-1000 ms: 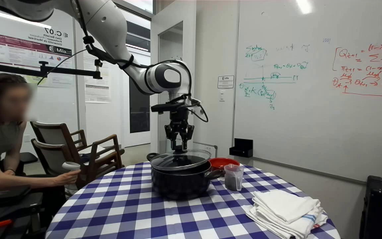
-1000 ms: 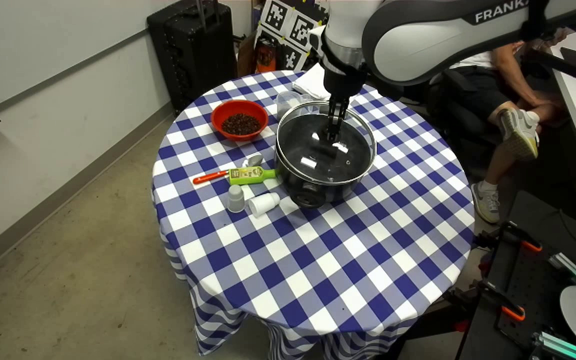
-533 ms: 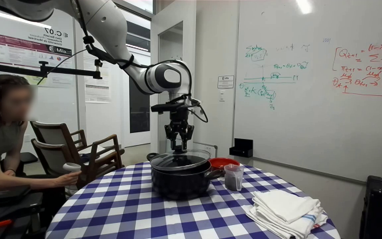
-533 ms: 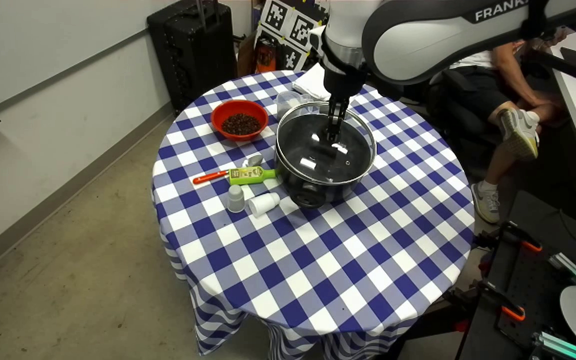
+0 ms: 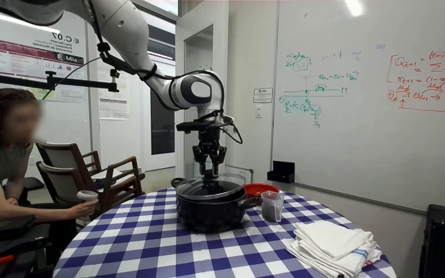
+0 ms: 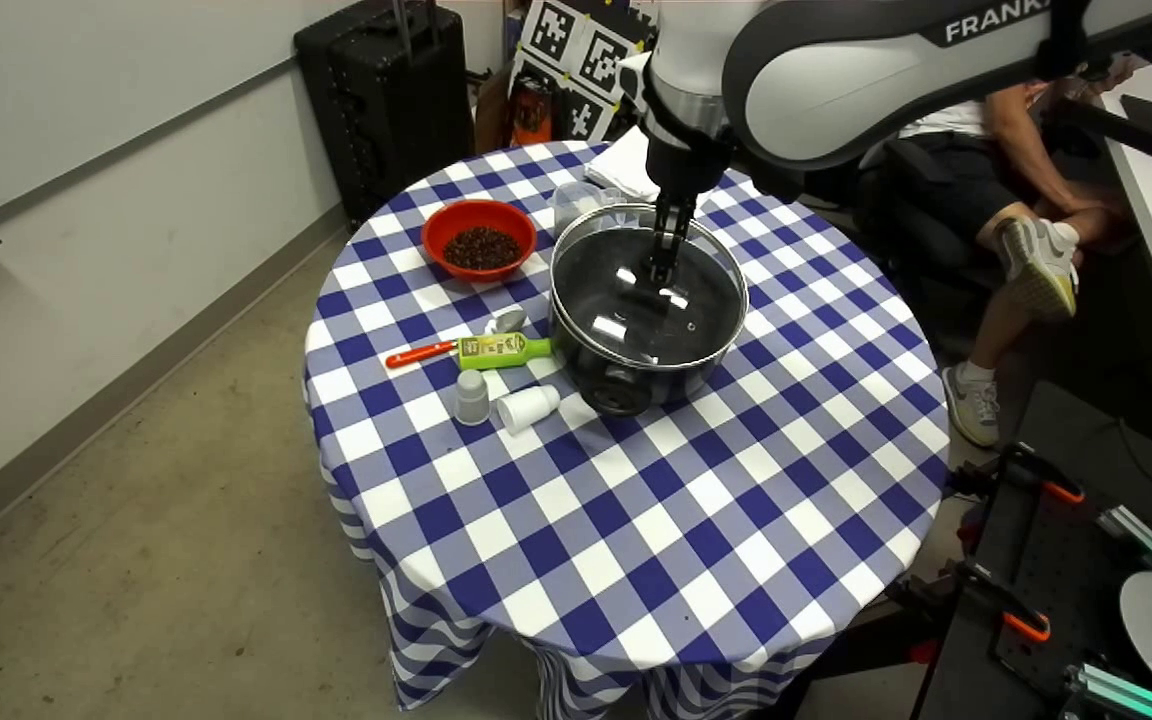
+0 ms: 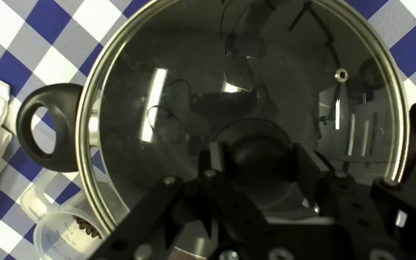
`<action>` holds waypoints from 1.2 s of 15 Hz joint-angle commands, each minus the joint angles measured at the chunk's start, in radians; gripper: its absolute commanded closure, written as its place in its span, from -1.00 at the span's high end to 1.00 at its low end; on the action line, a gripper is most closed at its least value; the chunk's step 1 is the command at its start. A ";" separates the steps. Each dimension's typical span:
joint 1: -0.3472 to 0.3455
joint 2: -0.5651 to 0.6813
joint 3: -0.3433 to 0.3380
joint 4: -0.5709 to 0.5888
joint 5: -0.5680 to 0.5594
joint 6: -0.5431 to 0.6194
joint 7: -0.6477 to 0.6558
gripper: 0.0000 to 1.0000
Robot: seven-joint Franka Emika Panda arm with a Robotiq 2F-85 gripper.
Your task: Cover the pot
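Note:
The wide black pot point(image 5: 211, 216) stands on the checked tablecloth, and it shows in both exterior views point(image 6: 671, 385). A round glass lid point(image 5: 195, 189) with a metal rim lies over its mouth; it also shows from above in an exterior view point(image 6: 616, 300) and in the wrist view point(image 7: 200, 65). The lid looks slightly tilted and off-centre, with a gap above the pot's rim at one side. My gripper point(image 5: 209, 172) points straight down, its fingers on both sides of the lid's black knob point(image 7: 258, 150). In the wrist view the gripper point(image 7: 262, 159) is closed on the knob.
A clear measuring cup point(image 5: 272, 206) and a red bowl of dark beans point(image 6: 481, 240) stand beside the pot. A green bottle point(image 6: 496, 350), a red-handled utensil point(image 6: 423, 354) and two small cups point(image 6: 528, 408) lie close to it. Folded white towels point(image 5: 334, 247) lie near the edge.
The gripper and lid have shifted very slightly, a little lower in an exterior view and a little to the left in an exterior view. The pot has not moved.

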 commanded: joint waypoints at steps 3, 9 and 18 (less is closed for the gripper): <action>-0.017 -0.004 0.001 0.013 0.024 0.016 -0.003 -0.50; -0.024 -0.009 0.002 -0.002 0.033 0.000 -0.004 -0.50; -0.026 -0.018 0.025 -0.013 0.048 0.017 -0.044 -0.50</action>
